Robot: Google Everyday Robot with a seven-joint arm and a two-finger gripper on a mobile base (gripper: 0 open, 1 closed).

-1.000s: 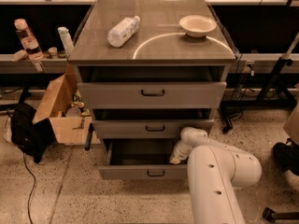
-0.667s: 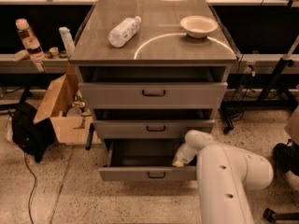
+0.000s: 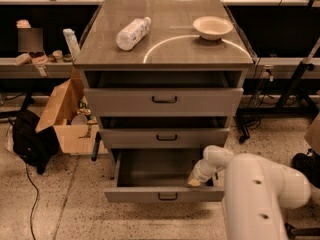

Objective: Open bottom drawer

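The bottom drawer (image 3: 165, 196) of the grey cabinet stands pulled out, its grey inside showing and its small black bar handle (image 3: 167, 197) at the centre of the front panel. My white arm (image 3: 260, 194) comes in from the lower right. My gripper (image 3: 196, 180) sits at the drawer's right inner corner, just behind the front panel, its tip down inside the drawer. The middle drawer (image 3: 165, 137) and the top drawer (image 3: 164, 100) above are slightly ajar.
A white bottle (image 3: 132, 33) lies on the cabinet top and a white bowl (image 3: 212, 27) stands at its right. An open cardboard box (image 3: 67, 119) and a black bag (image 3: 30, 141) are on the floor at left. A table leg and castor (image 3: 245, 134) stand at right.
My arm has shifted a little to the right and towards the camera; the gripper stays at the drawer's right inner corner. The bottom drawer stands a little further out than before.
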